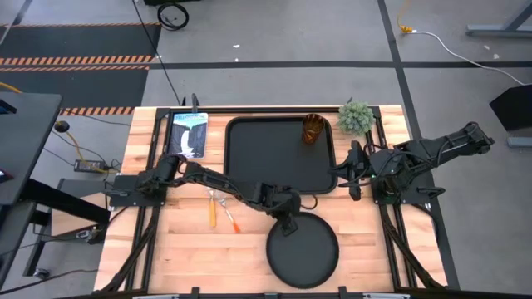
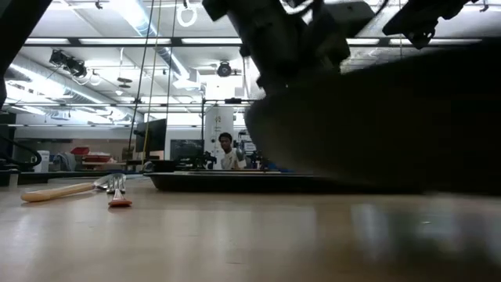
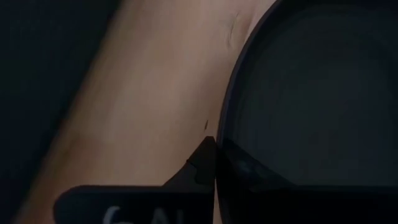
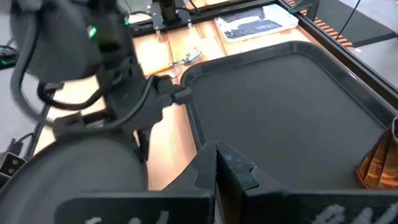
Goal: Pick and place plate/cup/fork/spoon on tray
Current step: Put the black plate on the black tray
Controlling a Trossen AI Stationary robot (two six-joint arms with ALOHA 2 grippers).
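From above, a wooden table [image 1: 191,249] holds a large black tray [image 1: 249,166] at its centre. The amber cup [image 1: 312,129] already stands inside the tray at its 1 o'clock corner. The round black plate [image 1: 302,253] is held above bare wood at 6 o'clock from the tray, just outside it.

The left gripper [image 1: 287,223] sits at the plate's 11 o'clock rim, with a finger [image 3: 205,163] beside that rim; it is pinching the edge. The right gripper [image 1: 353,169] waits at the tray's 3 o'clock edge, its fingers pressed together on nothing.

The fork [image 1: 212,206] and spoon [image 1: 231,218] lie together at 8 o'clock from the tray, untouched.

The plate looks stiff, light and smooth, probably slippery. The low rim seems the only hold, and a 1-sided pinch would likely let it tilt.
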